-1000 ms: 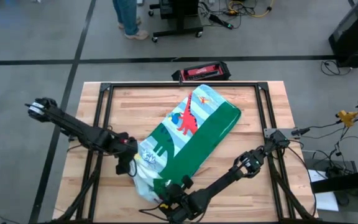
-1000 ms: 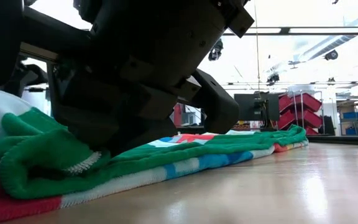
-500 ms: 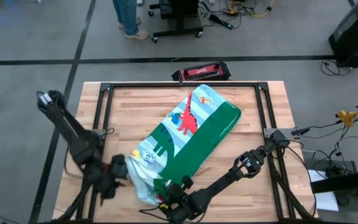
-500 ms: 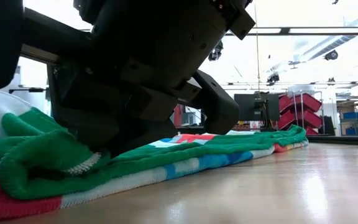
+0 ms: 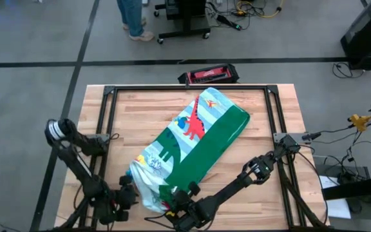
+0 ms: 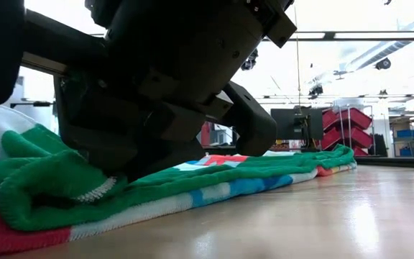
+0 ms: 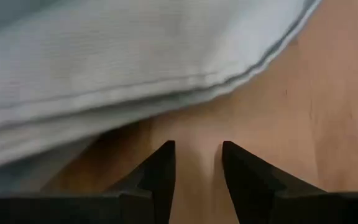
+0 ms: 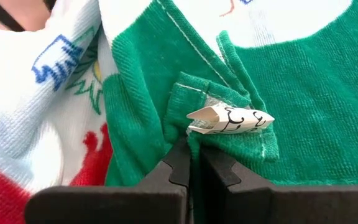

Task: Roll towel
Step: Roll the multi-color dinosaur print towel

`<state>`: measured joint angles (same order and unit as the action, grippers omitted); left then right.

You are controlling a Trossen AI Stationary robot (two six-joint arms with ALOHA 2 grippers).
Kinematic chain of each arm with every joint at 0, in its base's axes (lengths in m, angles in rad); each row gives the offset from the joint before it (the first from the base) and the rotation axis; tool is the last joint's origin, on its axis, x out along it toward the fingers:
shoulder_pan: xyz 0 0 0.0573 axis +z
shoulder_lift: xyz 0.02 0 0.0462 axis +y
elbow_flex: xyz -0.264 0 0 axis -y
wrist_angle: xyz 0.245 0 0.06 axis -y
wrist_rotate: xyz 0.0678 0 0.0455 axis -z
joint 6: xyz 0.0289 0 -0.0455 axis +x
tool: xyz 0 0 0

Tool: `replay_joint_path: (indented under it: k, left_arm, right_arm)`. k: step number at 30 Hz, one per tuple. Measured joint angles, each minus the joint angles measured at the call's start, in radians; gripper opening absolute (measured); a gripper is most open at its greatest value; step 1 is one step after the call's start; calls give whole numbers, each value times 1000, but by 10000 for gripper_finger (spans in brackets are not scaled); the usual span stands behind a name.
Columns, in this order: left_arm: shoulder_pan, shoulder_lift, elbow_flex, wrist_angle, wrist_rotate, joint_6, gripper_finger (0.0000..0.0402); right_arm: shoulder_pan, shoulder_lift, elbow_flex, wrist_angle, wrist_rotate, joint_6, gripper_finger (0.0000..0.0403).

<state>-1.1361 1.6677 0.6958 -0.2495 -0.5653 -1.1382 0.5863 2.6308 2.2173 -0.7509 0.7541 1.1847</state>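
Right gripper (image 8: 194, 163) pinches the green hem of the folded dinosaur-print terry towel (image 5: 198, 138); left gripper (image 7: 196, 163) hovers parted, empty (near corner). That thin pinch may slip once rolling starts.

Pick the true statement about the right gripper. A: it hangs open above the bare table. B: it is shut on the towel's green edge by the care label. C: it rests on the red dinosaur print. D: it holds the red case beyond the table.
B: in the right wrist view the right gripper pinches the green edge of the towel just under the white care label.
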Motion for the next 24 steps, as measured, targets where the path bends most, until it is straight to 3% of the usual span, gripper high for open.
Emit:
replay_joint_path:
  k: [4,7,15,24]
  left_arm:
    - [-6,26,1,11,-83,-44,116]
    - [-3,18,-4,38,-147,5,116]
    - [-2,8,-4,147,-238,108,116]
    - [22,-12,-4,209,-273,162,116]
  right_arm:
    - [0,0,0,1,2,0,0]
    - [0,0,0,2,4,0,0]
    - [-4,0,0,8,4,-4,0]
    - [-4,0,0,9,6,-36,0]
